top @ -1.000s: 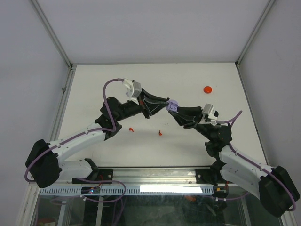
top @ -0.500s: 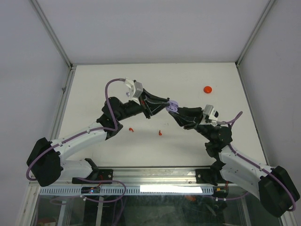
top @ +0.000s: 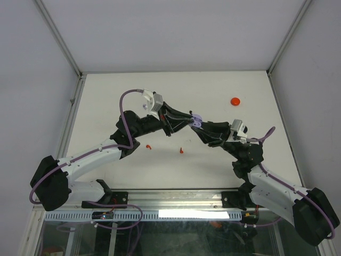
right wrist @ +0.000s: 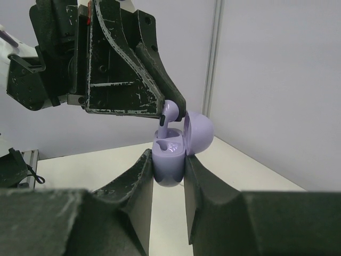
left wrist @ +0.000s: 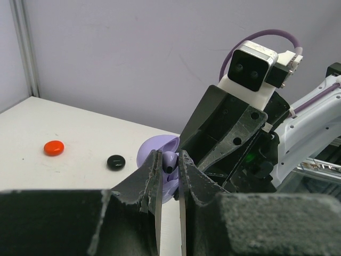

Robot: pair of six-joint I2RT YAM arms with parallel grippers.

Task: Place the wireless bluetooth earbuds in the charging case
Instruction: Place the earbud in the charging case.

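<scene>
My right gripper (right wrist: 169,160) is shut on the open lilac charging case (right wrist: 169,157) and holds it above the table; its lid (right wrist: 199,133) stands open to the right. My left gripper (left wrist: 170,163) is shut on a lilac earbud (left wrist: 169,161), whose stem reaches down into the case's far socket, as the right wrist view (right wrist: 168,118) shows. The near socket looks empty. In the top view the two grippers meet at the case (top: 196,120) over the middle of the table. Two red earbuds (top: 148,145) (top: 181,151) lie on the table nearer the arms.
A red round case (top: 235,101) lies at the back right; it shows in the left wrist view (left wrist: 54,148) beside a black round case (left wrist: 115,161). Grey walls and metal posts ring the white table (top: 106,101).
Both grippers stayed almost still, the left one staying at the case with the lilac earbud. Nothing on the table moved.
</scene>
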